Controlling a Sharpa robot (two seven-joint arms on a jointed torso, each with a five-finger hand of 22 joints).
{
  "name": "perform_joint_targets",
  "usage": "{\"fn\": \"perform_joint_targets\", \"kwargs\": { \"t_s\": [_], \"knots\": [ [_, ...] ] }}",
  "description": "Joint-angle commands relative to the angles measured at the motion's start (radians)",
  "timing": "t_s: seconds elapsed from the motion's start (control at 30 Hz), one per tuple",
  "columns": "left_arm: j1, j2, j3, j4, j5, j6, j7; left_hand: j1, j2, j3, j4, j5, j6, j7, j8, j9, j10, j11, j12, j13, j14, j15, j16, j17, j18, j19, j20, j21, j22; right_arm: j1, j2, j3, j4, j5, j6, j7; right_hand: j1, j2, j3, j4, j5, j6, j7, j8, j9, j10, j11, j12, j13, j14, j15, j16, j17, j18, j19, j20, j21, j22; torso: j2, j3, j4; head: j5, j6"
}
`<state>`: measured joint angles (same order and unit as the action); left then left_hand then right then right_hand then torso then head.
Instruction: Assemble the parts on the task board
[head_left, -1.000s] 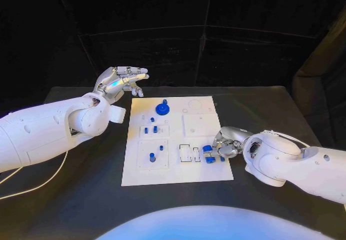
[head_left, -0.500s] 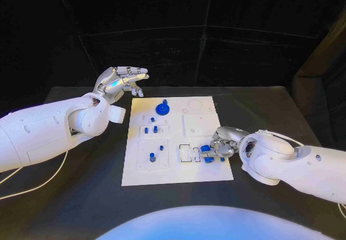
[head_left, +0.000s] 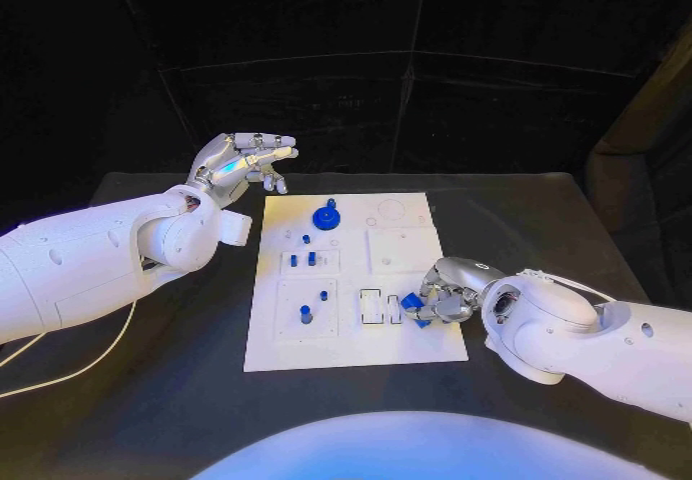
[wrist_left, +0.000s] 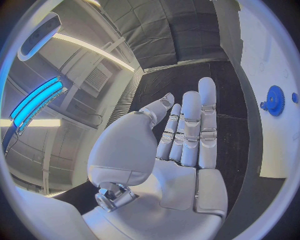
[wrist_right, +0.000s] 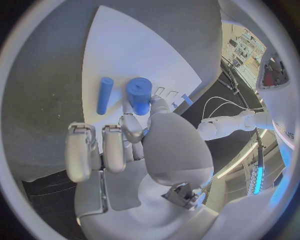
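Observation:
The white task board (head_left: 353, 340) lies mid-table. At its near right edge my right hand (head_left: 450, 296) pinches a short blue cylinder (head_left: 413, 301) (wrist_right: 139, 95) between thumb and fingertip, just over the board. A thin blue rod (wrist_right: 104, 94) stands on the board beside it. My left hand (head_left: 245, 160) (wrist_left: 181, 145) hovers raised off the board's far left corner, fingers straight and apart, holding nothing. A blue gear (head_left: 326, 217) (wrist_left: 274, 100) stands at the board's far end. Small blue pegs (head_left: 302, 260) stand in the left plates.
Two narrow rectangular slots (head_left: 381, 306) open in the board just left of my right hand. A recessed square plate (head_left: 400, 250) and a round outline (head_left: 389, 210) lie on the board's right half. Black table (head_left: 534, 220) surrounds the board.
My right hand has barely shifted and the blue cylinder in its fingers has tilted. The left hand has not moved.

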<state>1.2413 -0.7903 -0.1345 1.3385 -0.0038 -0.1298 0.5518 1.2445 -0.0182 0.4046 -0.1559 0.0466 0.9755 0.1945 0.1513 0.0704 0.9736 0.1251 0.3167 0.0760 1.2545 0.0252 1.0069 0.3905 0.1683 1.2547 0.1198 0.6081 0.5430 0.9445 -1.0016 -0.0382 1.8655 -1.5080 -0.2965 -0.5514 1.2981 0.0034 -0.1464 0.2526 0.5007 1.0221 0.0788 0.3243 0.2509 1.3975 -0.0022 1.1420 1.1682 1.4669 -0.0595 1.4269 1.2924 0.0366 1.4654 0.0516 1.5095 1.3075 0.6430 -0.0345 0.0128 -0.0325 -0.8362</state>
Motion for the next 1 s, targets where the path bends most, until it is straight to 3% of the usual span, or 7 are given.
{"fn": "perform_joint_targets", "kwargs": {
  "t_s": [0.03, 0.1, 0.43, 0.87, 1.0],
  "knots": [
    [0.002, 0.001, 0.001, 0.0, 0.002, 0.013, 0.004, 0.005, 0.005, -0.002, -0.003, 0.006, -0.006, 0.003, 0.006, -0.001, -0.007, -0.002, 0.006, -0.001, -0.005, 0.001, -0.002, -0.001, 0.013, -0.008, 0.001, -0.006, -0.001, 0.0, -0.01, 0.0, 0.028, 0.03, -0.104, 0.009, 0.005, 0.005, -0.003, 0.003, 0.017, 0.01, -0.004, 0.008, 0.017, 0.009, -0.002, 0.006, 0.004, 0.056, -0.009, 0.007, 0.003, -0.012, 0.04, -0.006, 0.005, 0.176, -0.001, -0.0012, 0.0006, 0.0, 0.0],
    [0.002, 0.002, 0.001, 0.0, 0.002, 0.015, 0.003, 0.005, 0.005, -0.002, -0.003, 0.006, -0.006, 0.003, 0.006, -0.001, -0.007, -0.002, 0.006, -0.001, -0.005, 0.001, -0.002, -0.001, 0.013, -0.008, 0.001, -0.006, -0.001, 0.0, -0.013, 0.0, 0.041, 0.044, -0.131, 0.015, -0.007, 0.002, -0.013, 0.019, 0.052, 0.015, -0.007, 0.008, 0.023, 0.014, -0.004, 0.006, 0.01, 0.057, -0.011, 0.01, 0.008, -0.013, 0.042, -0.008, 0.007, 0.179, 0.0, -0.0018, 0.0023, 0.001, 0.002],
    [0.002, 0.001, 0.0, 0.002, 0.002, 0.027, 0.001, 0.007, 0.008, -0.001, -0.004, 0.006, -0.008, 0.003, 0.008, -0.001, -0.01, -0.002, 0.01, -0.002, -0.006, 0.001, -0.001, -0.002, 0.014, -0.008, 0.001, -0.006, -0.002, 0.001, 0.001, 0.001, 0.061, 0.08, -0.171, 0.013, -0.02, 0.002, -0.022, 0.033, 0.065, 0.021, -0.009, 0.009, 0.029, 0.016, -0.006, 0.002, 0.012, 0.057, -0.013, 0.011, 0.012, -0.013, 0.043, -0.01, 0.008, 0.18, 0.001, -0.0014, 0.0013, 0.012, 0.0],
    [0.002, 0.004, 0.0, 0.003, 0.002, 0.03, 0.001, 0.007, 0.008, -0.001, -0.004, 0.006, -0.008, 0.003, 0.008, -0.001, -0.01, -0.002, 0.01, -0.002, -0.006, 0.001, -0.001, -0.002, 0.014, -0.008, 0.001, -0.006, -0.002, 0.001, 0.077, 0.001, 0.029, 0.107, -0.124, -0.012, -0.07, 0.021, -0.042, 0.039, 0.055, 0.038, -0.015, 0.01, 0.041, 0.022, -0.01, -0.004, 0.018, 0.057, -0.016, 0.013, 0.015, -0.013, 0.043, -0.012, 0.008, 0.181, 0.002, -0.0008, 0.0029, 0.017, -0.001],
    [0.002, 0.005, 0.0, 0.004, 0.002, 0.03, 0.0, 0.007, 0.008, -0.001, -0.004, 0.006, -0.008, 0.003, 0.008, -0.001, -0.01, -0.002, 0.01, -0.002, -0.006, 0.001, -0.001, -0.002, 0.014, -0.008, 0.001, -0.006, -0.002, 0.002, 0.096, 0.001, 0.013, 0.121, -0.087, -0.03, -0.092, 0.031, -0.051, 0.039, 0.041, 0.054, -0.021, 0.015, 0.049, 0.024, -0.015, -0.011, 0.018, 0.058, -0.019, 0.016, 0.022, -0.013, 0.044, -0.015, 0.008, 0.182, 0.002, -0.0032, 0.0038, 0.019, 0.001]
  ]
}}
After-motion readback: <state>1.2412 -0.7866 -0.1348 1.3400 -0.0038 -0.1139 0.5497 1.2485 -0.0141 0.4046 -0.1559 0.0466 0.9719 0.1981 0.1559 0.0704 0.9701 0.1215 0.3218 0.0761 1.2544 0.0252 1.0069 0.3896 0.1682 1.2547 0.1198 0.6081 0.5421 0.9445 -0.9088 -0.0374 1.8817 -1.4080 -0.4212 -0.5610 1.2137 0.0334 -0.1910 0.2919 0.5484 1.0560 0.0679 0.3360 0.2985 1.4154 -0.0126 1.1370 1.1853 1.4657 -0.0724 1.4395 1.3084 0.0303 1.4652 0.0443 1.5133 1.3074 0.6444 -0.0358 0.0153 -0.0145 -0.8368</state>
